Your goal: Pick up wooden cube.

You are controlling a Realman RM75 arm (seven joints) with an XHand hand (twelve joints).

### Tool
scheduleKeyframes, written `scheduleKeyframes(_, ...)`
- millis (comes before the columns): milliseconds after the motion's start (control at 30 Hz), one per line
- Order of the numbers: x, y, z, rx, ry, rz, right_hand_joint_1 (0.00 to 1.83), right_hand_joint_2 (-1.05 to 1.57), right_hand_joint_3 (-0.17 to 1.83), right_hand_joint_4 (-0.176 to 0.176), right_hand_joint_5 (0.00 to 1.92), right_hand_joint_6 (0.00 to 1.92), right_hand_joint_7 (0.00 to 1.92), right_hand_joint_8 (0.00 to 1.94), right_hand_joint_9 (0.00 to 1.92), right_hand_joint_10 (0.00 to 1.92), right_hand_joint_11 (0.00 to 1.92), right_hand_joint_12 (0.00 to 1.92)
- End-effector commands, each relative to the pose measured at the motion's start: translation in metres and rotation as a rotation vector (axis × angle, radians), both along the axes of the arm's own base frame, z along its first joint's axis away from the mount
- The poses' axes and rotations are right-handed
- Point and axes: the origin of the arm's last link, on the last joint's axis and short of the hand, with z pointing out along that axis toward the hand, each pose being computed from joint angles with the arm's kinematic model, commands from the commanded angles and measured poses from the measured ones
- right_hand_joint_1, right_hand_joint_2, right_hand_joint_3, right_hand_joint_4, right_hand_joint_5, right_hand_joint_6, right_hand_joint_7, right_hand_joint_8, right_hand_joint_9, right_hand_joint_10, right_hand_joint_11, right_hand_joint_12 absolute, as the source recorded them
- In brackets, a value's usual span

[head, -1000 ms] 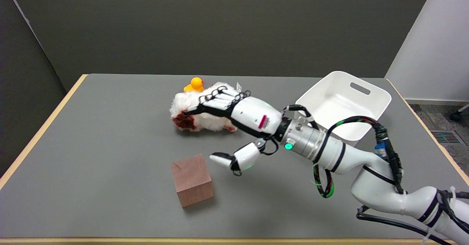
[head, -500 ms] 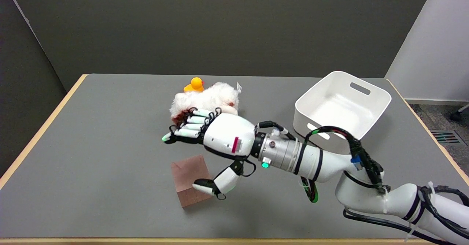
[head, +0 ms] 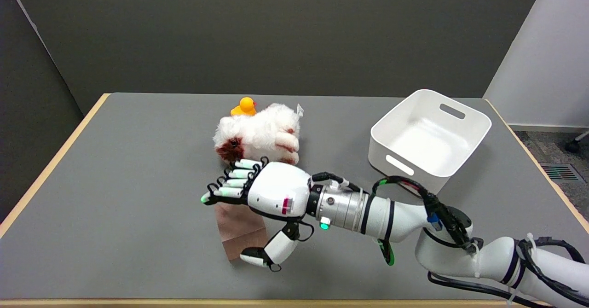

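On the grey table [head: 138,160], the wooden cube [head: 241,232] sits near the front edge, under the right hand [head: 271,195], whose fingers [head: 228,191] are spread over its far side, thumb at the near face, not yet clamped. If the fingers close off-centre, the cube could twist or skid away; the plush toy [head: 257,135] lies just behind.

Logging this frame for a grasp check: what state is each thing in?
right hand: open, fingers spread above the cube, thumb at its near side
wooden cube: on the table, not lifted
plush toy: lying on its side
rubber duck: upright behind the plush
white bin: upright, nothing seen inside
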Motion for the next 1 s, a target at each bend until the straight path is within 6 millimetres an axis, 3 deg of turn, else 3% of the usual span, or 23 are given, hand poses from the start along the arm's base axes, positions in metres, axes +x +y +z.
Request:
scheduleKeyframes(33, -0.039, 0.003, -0.009, -0.023, 0.065, -0.062, 0.58, 0.54, 0.88, 0.008, 0.24, 0.44, 0.37, 0.38, 0.23, 0.77, 0.08, 1.24)
scheduleKeyframes(233, -0.031, -0.006, -0.024, -0.028, 0.053, -0.009, 0.59, 0.54, 0.87, -0.003, 0.22, 0.42, 0.34, 0.37, 0.2, 0.75, 0.05, 1.21)
scheduleKeyframes(433, 0.005, -0.013, -0.032, -0.012, 0.033, 0.104, 0.58, 0.55, 0.87, -0.004, 0.21, 0.41, 0.32, 0.35, 0.18, 0.73, 0.03, 1.2)
scheduleKeyframes(567, 0.016, -0.012, -0.032, -0.02, 0.031, 0.147, 0.58, 0.55, 0.87, -0.005, 0.21, 0.41, 0.32, 0.35, 0.18, 0.73, 0.03, 1.19)
scheduleKeyframes(700, 0.011, -0.015, -0.027, -0.055, 0.047, 0.13, 0.58, 0.56, 0.86, -0.005, 0.21, 0.41, 0.32, 0.35, 0.18, 0.72, 0.03, 1.19)
scheduleKeyframes(800, -0.009, -0.023, -0.019, -0.104, 0.08, 0.075, 0.57, 0.56, 0.86, -0.004, 0.21, 0.41, 0.32, 0.35, 0.17, 0.72, 0.03, 1.19)
scheduleKeyframes(1000, -0.027, -0.034, -0.012, -0.154, 0.096, 0.023, 0.56, 0.56, 0.86, -0.003, 0.21, 0.4, 0.31, 0.35, 0.17, 0.71, 0.03, 1.18)
